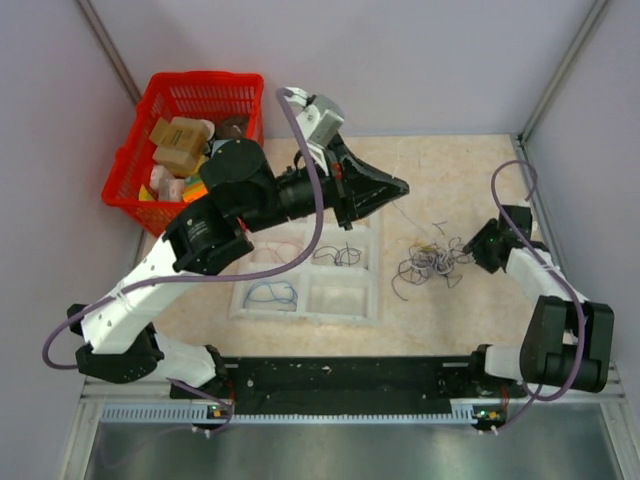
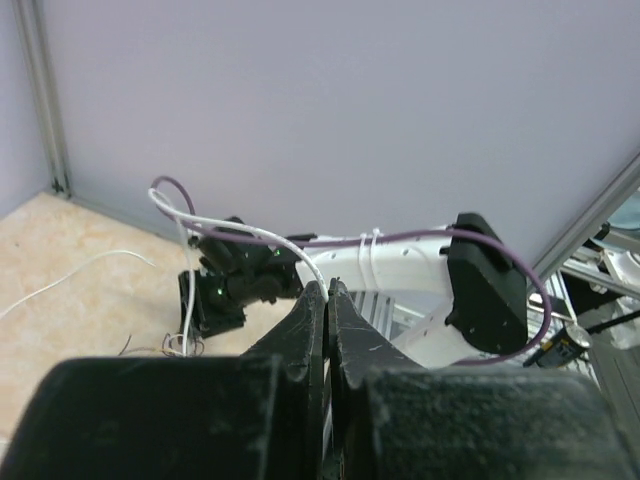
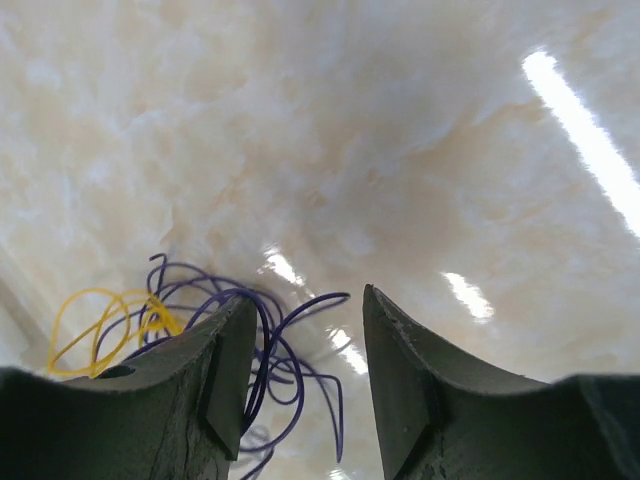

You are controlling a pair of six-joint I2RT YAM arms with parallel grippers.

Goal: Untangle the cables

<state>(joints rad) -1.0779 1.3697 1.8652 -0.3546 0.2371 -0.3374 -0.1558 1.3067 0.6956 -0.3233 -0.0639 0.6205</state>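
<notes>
Beige marbled bench (image 1: pixel 470 310) between lilac walls, with bare room beyond and in front of the wires.
Red plastic mesh basket (image 1: pixel 205 80) fills the far-left corner. White compartment tray (image 1: pixel 378 280) lies centre. Left end effector (image 2: pixel 327 285) is pinched together on a thin white strand (image 2: pixel 240 232). Right end effector (image 3: pixel 307 297), fingers apart, hovers at the right edge of the tangle of hair-thin, mostly dark purple cables (image 1: pixel 430 262), just right of the tray.

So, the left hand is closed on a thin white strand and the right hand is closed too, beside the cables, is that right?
Not quite: the right hand is open beside the cables, as the right wrist view shows. The left hand is indeed closed on the thin white strand.
</notes>
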